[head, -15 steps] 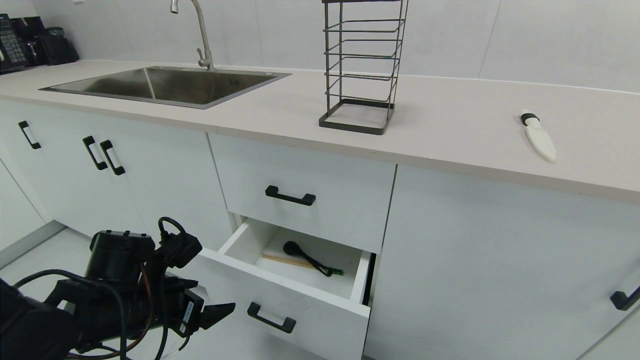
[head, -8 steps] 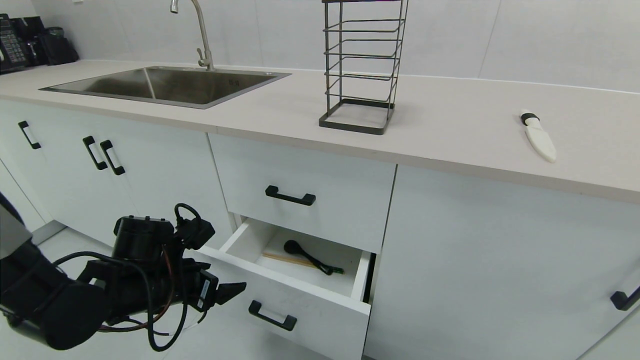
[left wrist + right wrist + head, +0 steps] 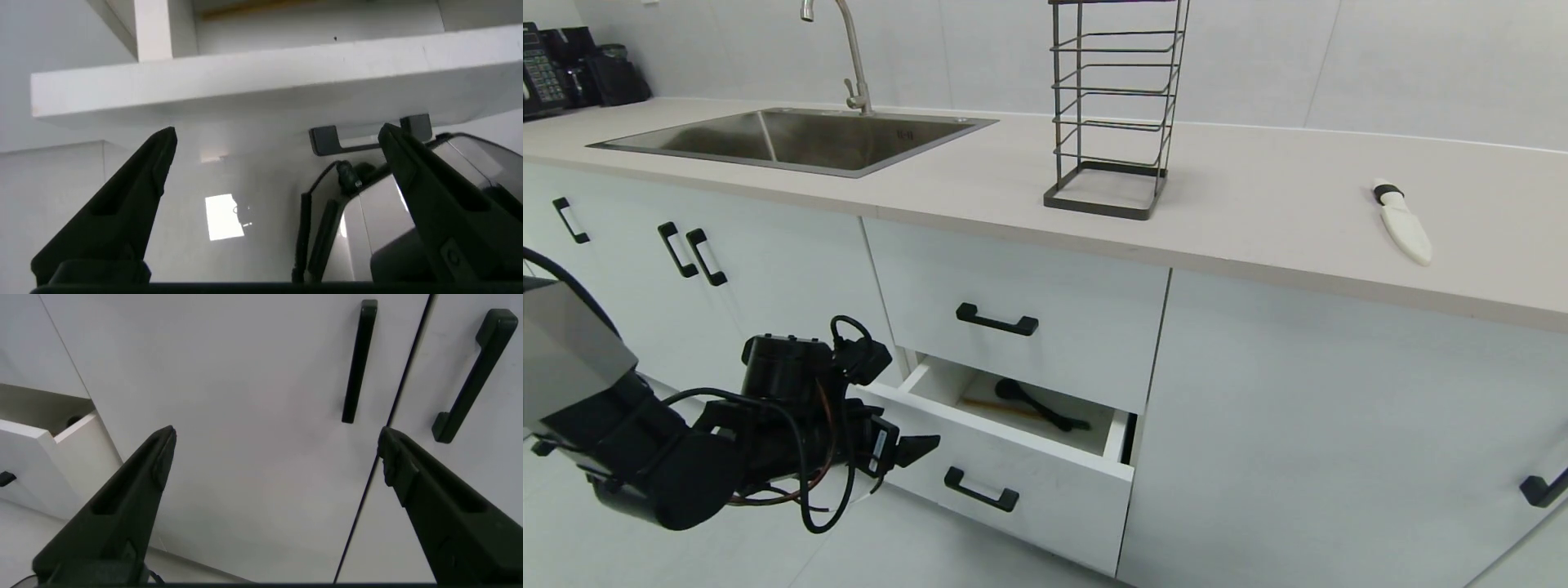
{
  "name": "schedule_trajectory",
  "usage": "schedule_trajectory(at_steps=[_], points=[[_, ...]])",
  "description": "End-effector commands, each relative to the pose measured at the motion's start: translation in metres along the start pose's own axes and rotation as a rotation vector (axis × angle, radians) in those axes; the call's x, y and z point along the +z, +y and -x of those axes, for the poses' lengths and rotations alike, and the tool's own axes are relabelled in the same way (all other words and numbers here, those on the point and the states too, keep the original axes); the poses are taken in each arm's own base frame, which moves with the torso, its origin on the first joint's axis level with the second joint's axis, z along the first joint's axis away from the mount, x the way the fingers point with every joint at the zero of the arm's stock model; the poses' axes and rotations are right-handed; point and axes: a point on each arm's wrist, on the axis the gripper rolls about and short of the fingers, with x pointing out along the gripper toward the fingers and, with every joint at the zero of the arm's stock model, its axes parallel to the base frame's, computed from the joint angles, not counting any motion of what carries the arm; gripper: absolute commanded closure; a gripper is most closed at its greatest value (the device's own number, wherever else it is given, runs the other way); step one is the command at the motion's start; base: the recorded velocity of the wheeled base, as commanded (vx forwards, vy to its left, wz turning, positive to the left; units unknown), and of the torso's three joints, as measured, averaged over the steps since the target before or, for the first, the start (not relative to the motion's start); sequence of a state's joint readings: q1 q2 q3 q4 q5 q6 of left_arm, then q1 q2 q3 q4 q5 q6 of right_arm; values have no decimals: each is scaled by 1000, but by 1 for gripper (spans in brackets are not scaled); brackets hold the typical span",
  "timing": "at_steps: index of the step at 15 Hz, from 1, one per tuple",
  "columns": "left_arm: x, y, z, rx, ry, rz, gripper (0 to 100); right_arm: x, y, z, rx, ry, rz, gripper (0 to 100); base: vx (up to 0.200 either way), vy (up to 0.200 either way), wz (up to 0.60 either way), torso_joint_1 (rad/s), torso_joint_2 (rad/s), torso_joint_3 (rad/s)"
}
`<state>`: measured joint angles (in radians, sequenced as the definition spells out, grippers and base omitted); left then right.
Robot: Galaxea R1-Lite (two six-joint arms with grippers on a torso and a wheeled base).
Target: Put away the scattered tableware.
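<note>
— Two pincers logged. The left pincer [image 3: 915,452] is spread and empty, its tips at the front panel of the partly open drawer [image 3: 1045,478]. The right pincer [image 3: 278,437] is likewise spread and empty, facing cabinet doors.
— Contents?
— A black spoon [image 3: 1007,389] and chopsticks [image 3: 990,406] lie inside the drawer, just beyond and above the left pincer. One white utensil [image 3: 1401,222] sits on the counter [image 3: 1258,212], well above and far to the right of that pincer.
— Risks?
— Shutting the drawer now would, in my judgement, leave that utensil out. The tips sit near the panel's left end, short of the handle [image 3: 980,488], so an off-centre push may skew the drawer and jam it. A hard shove could rattle the spoon and chopsticks about. I cannot confirm that the tips touch the panel.
</note>
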<state>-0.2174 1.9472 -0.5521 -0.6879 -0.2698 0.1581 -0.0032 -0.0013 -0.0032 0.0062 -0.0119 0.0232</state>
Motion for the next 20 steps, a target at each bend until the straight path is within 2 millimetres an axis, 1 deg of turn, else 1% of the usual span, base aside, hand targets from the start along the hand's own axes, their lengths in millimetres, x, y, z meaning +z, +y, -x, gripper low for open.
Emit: schedule_trajectory(at_steps=[1, 3, 7, 10, 11, 14, 18, 20], points=[[4, 2, -5, 1, -9, -3, 0, 0, 0, 0, 0, 1, 0, 0, 0, 0, 0, 0, 0, 0], [7, 3, -13, -3, -13, -6, 0, 0, 0, 0, 0, 1, 0, 0, 0, 0, 0, 0, 0, 0], [15, 6, -20, 2, -48, -14, 0, 0, 0, 0, 0, 1, 0, 0, 0, 0, 0, 0, 0, 0], [19, 7, -30, 4, -84, -24, 0, 0, 0, 0, 0, 1, 0, 0, 0, 0, 0, 0, 0, 0], [19, 5, -39, -6, -106, -18, 0, 0, 0, 0, 0, 1, 0, 0, 0, 0, 0, 0, 0, 0], [26, 4, -55, -13, -154, -7, 0, 0, 0, 0, 0, 1, 0, 0, 0, 0, 0, 0, 0, 0], [28, 4, -55, -10, -165, -6, 0, 0, 0, 0, 0, 1, 0, 0, 0, 0, 0, 0, 0, 0], [25, 1, -43, -11, -159, -8, 0, 0, 0, 0, 0, 1, 0, 0, 0, 0, 0, 0, 0, 0]])
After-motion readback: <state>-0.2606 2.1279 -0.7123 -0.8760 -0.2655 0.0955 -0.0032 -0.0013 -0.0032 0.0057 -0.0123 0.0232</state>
